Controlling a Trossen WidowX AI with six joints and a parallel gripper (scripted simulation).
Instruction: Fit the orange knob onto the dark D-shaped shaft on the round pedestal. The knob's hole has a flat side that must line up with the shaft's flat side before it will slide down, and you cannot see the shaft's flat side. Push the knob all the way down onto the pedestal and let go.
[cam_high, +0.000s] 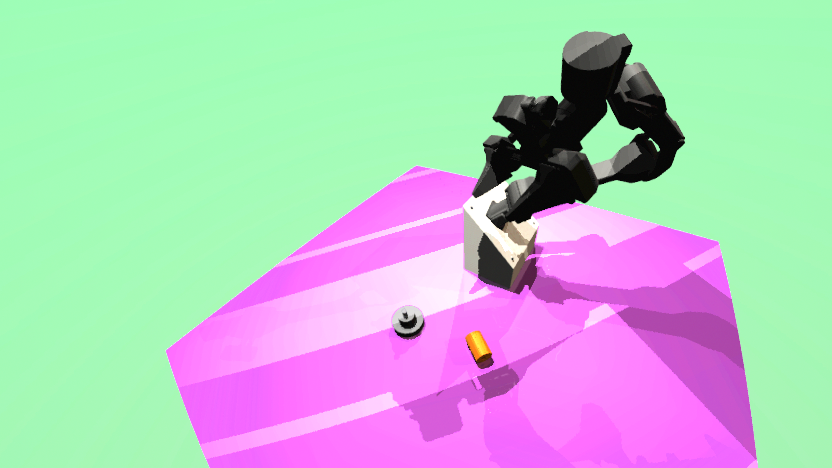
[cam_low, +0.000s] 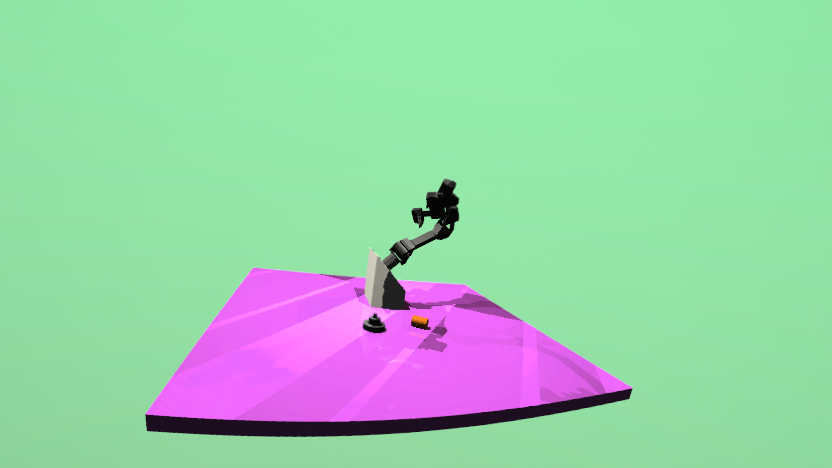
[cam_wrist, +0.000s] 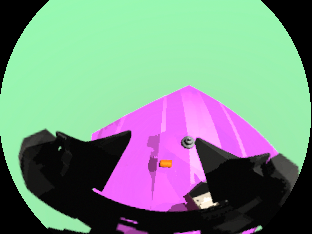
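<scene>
The orange knob lies on its side on the magenta table. The round dark grey pedestal stands a short way from it. The pedestal's thin shaft points up and is bare; its flat side cannot be made out. My gripper is wide open and empty, high above the table. In the wrist view the knob appears below the gap between the fingertips, and the pedestal is close beside the right fingertip. The knob's hole is not visible.
The white wedge-shaped arm mount stands on the magenta table, behind the pedestal and knob in the exterior view. The folded arm is above and beside it and casts shadows on the table.
</scene>
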